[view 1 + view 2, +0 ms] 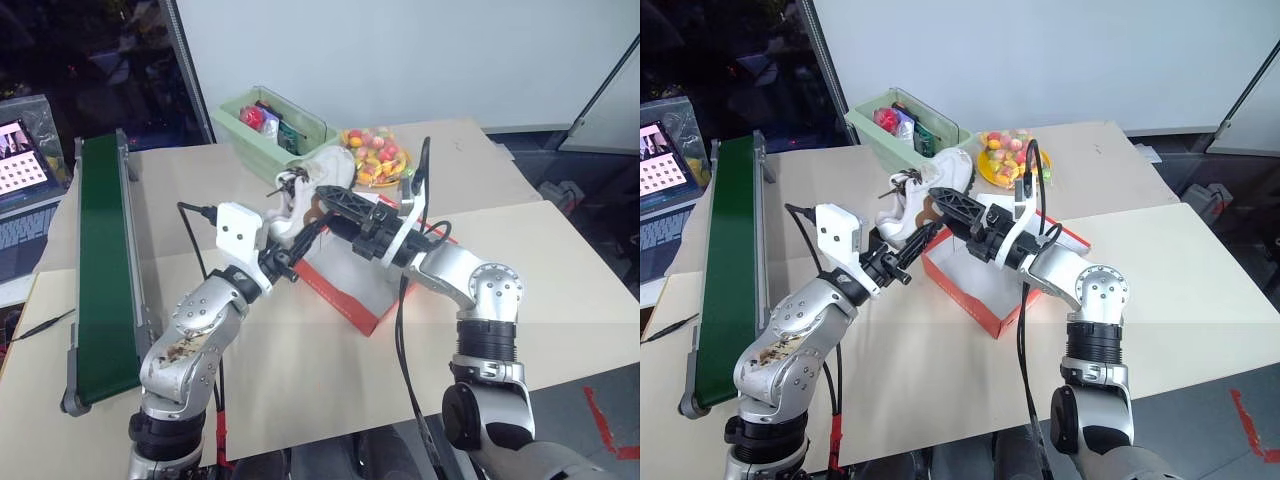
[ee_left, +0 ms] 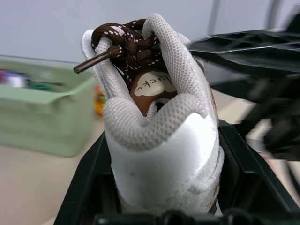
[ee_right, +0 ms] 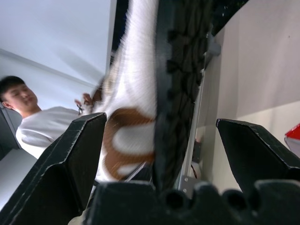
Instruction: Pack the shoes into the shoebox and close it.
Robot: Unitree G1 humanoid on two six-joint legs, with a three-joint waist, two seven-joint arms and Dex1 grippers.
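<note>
Shoebox point(image 1: 375, 290) red-orange, white inside, lies open on cardboard-covered table point(image 1: 560, 270), just beneath both arms. Green conveyor point(image 1: 105, 260) along table's left edge; light green bin point(image 1: 245, 130) at back, plate of colourful sweets point(image 1: 372, 152) beside it. Shoe point(image 1: 310, 185), cream with brown laces, held aloft above box's far-left corner. Left gripper point(image 2: 164, 206) clamps shoe's heel. Right gripper point(image 3: 161, 140) spread wide, fingers either side of shoe's dark sole, not closed on it. Person point(image 3: 28, 117) in background.

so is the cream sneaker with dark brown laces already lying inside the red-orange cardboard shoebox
No, the cream sneaker is clamped at its heel in the left gripper, held up in the air above the red-orange shoebox.
</note>
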